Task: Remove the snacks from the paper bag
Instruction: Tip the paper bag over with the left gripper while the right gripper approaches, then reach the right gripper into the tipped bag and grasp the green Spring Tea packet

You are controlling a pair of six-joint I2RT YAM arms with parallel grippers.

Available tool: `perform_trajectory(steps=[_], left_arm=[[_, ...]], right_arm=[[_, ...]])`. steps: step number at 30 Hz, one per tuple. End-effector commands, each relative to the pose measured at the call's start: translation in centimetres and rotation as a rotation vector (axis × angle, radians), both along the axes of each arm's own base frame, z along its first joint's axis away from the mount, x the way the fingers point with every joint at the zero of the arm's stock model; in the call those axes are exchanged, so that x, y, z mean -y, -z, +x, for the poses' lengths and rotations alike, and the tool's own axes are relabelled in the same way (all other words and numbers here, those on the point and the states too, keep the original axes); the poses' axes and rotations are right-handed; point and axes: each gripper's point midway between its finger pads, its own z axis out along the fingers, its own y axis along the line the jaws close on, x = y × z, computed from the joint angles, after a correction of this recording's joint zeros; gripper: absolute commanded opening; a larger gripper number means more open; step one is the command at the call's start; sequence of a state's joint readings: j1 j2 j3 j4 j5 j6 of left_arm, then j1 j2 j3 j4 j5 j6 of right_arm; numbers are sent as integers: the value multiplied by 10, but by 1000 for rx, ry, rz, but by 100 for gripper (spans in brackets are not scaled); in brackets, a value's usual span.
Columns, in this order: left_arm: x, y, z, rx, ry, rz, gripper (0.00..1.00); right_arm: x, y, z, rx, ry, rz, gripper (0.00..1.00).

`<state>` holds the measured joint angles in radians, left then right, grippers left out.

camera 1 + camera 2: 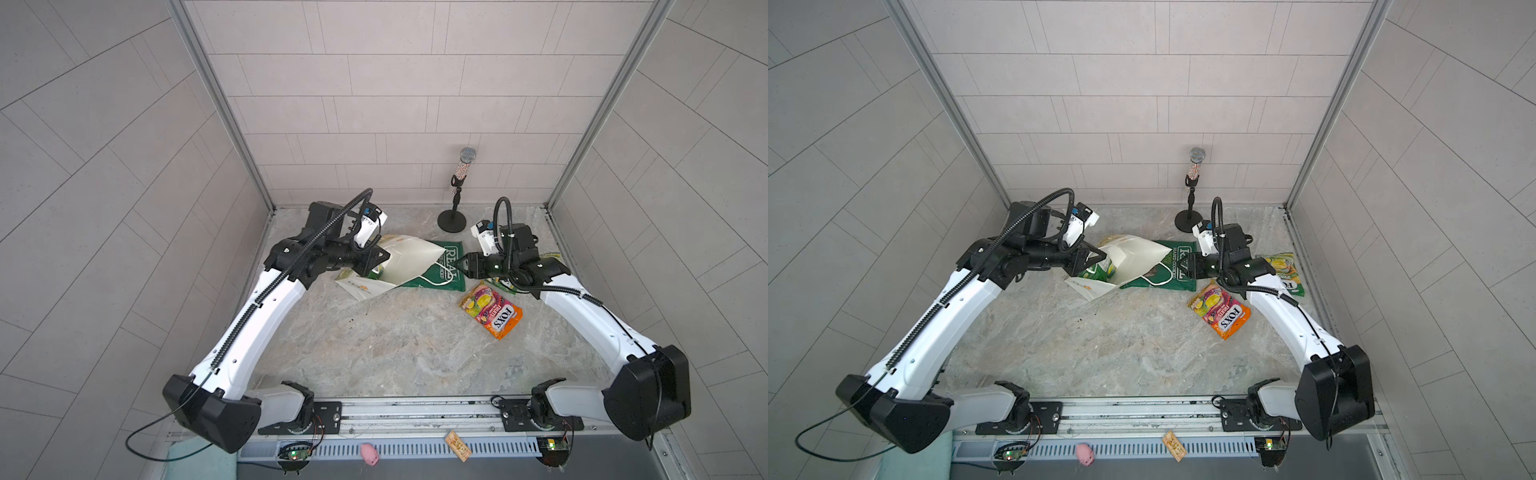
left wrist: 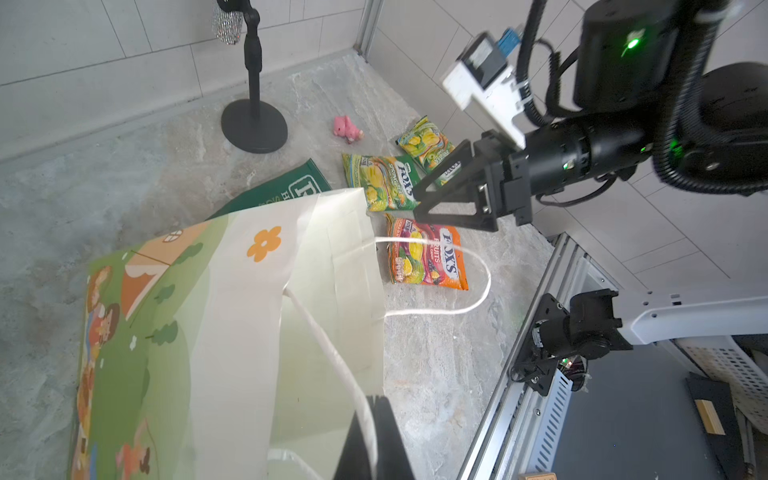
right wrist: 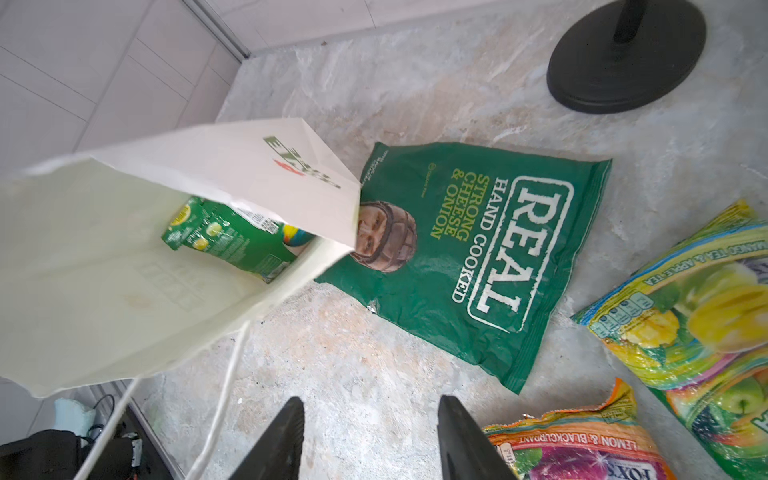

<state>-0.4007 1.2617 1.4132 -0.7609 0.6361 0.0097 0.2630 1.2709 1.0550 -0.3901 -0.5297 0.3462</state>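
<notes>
**Supervisor:** State of the task?

**Inspector:** Clock read in a top view, twelve at the back wall. The paper bag (image 1: 411, 257) lies tipped on the counter (image 1: 374, 353) at twelve o'clock of its centre, with the mouth toward three. Four snacks are out. The REAL crisp packet (image 3: 478, 257) lies flat at the mouth, partly covered by the bag's rim. The orange FOX'S packet (image 1: 490, 309) is at three o'clock. Two yellow-green FOX'S packets (image 2: 382, 183) lie beside the right arm at two. A fifth, a green packet (image 3: 224, 237), lies deep inside the bag.

**Supervisor:** End effectors?

**Inspector:** The left end effector (image 1: 380, 262) is clamped on the paper bag. The wrist view suggests a cord handle (image 2: 328, 345) runs into the grip. The right end effector (image 3: 370, 401) stands moderately wide and empty, aimed at the mouth.

**Supervisor:** Step in hand, and the next move?

**Inspector:** In my judgement, retrieval of the last packet. The right must enter beneath the overhanging flap, clear of the dangling cord, and close on the packet's nearer edge. It must then withdraw toward three while the left holds the bag firm. Glossy film may slip, so a shallow pinch is unwise.
</notes>
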Motion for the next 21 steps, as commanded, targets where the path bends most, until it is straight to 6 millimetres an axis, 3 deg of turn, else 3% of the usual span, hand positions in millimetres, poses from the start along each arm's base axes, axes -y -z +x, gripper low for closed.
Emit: perform_trajectory(steps=[1,5,10,15,21], left_arm=[[-4,-11,-5,15,-81,-33,0],[4,-21,-11,5,-124,-117,0],[14,-21,-14,-43,-176,-166,0],[10,-15,-11,-41,-282,-144,0],[18,-15,-15,-55,-295,-208,0]], right_arm=[[-4,-23,-8,56,-12,47,54],[-13,-34,-20,70,-47,69,54],[-43,-51,-40,100,-143,95,54],[-74,-69,-54,144,-184,157,54],[-115,-40,-62,112,-197,163,52]])
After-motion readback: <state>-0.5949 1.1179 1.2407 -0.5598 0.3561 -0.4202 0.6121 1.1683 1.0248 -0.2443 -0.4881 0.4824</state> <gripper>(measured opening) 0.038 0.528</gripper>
